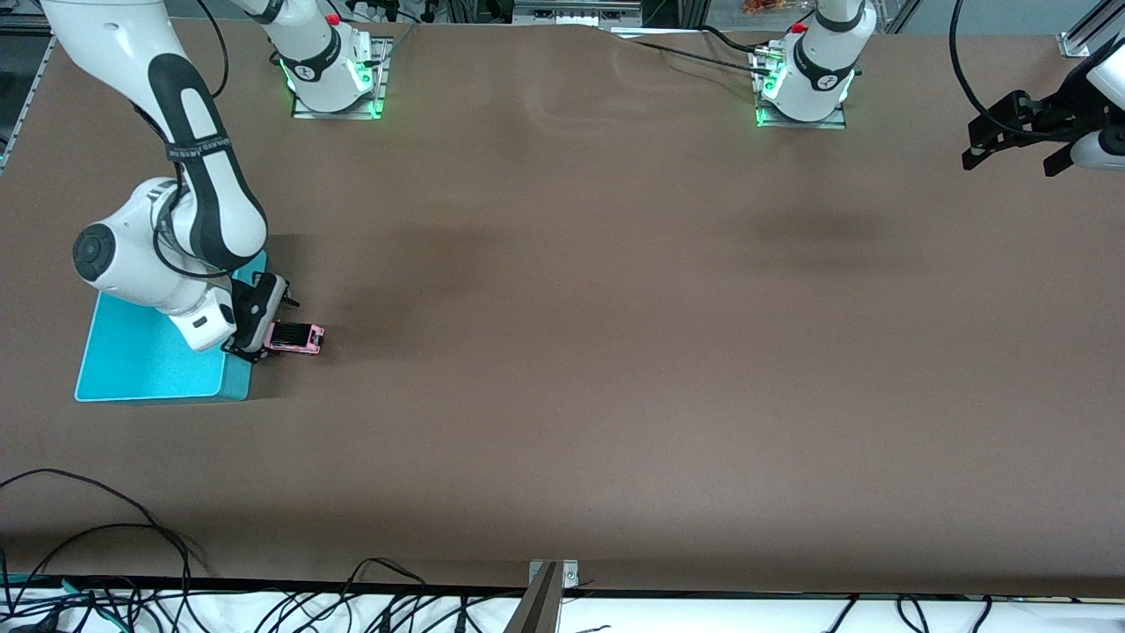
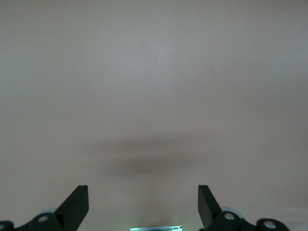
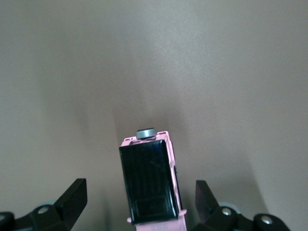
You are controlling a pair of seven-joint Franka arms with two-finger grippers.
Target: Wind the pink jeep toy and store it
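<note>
The pink jeep toy [image 1: 297, 338] has a black roof and sits on the brown table beside the turquoise bin [image 1: 145, 356], on the side toward the left arm's end. My right gripper [image 1: 262, 327] is low at the bin's corner, open, with the jeep's end between its fingers. In the right wrist view the jeep [image 3: 149, 185] lies between the two spread fingertips [image 3: 74, 192] without touching either; my right gripper [image 3: 139, 192] holds nothing. My left gripper [image 1: 1011, 158] waits open and empty, raised at the left arm's end of the table, and also shows in the left wrist view [image 2: 143, 195].
The bin is a flat turquoise tray partly covered by the right arm. Cables [image 1: 105, 571] lie along the table edge nearest the front camera. Both arm bases [image 1: 334, 79] stand at the table's top edge.
</note>
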